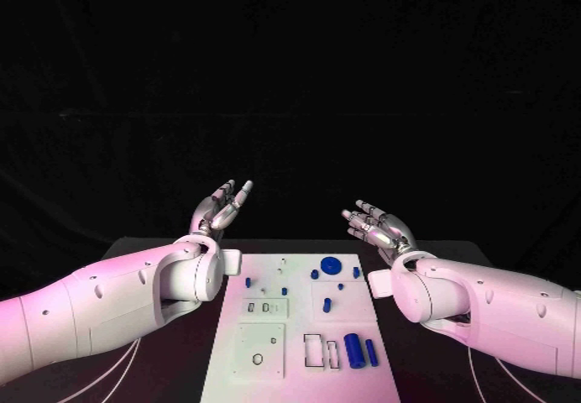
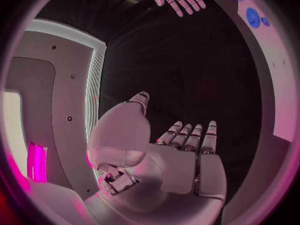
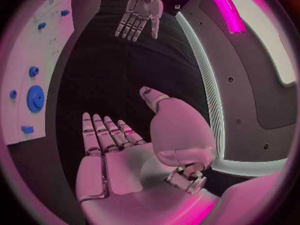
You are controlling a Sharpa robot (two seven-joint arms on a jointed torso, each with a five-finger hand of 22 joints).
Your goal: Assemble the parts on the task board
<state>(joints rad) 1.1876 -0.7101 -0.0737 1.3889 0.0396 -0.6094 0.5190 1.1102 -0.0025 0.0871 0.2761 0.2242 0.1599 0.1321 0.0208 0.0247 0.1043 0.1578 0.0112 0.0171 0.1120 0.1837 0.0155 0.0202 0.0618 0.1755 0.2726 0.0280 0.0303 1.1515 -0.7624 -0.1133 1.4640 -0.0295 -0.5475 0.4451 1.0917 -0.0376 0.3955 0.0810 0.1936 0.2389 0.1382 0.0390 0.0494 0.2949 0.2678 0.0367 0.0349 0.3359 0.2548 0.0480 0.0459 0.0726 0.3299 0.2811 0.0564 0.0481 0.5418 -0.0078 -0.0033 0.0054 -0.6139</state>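
Observation:
The white task board (image 1: 303,369) lies in the middle of the table between my arms. Several blue parts sit on it: a round disc (image 1: 329,264) near the far edge, small pegs (image 1: 249,283) on the left side, and a long cylinder (image 1: 353,350) beside a thin rod (image 1: 372,353) near the front right. My left hand (image 1: 222,207) is raised beyond the board's far left corner, fingers spread, holding nothing. My right hand (image 1: 380,227) is raised beyond the far right corner, palm inward and empty. The left wrist view shows the flat empty palm (image 2: 181,165), as does the right wrist view (image 3: 119,165).
The board has rectangular slots (image 1: 314,350) and an oval hole (image 1: 258,359) in its near half. Black table surface (image 1: 424,378) runs on both sides of the board. The board's edge with the blue disc (image 3: 35,98) appears in the right wrist view.

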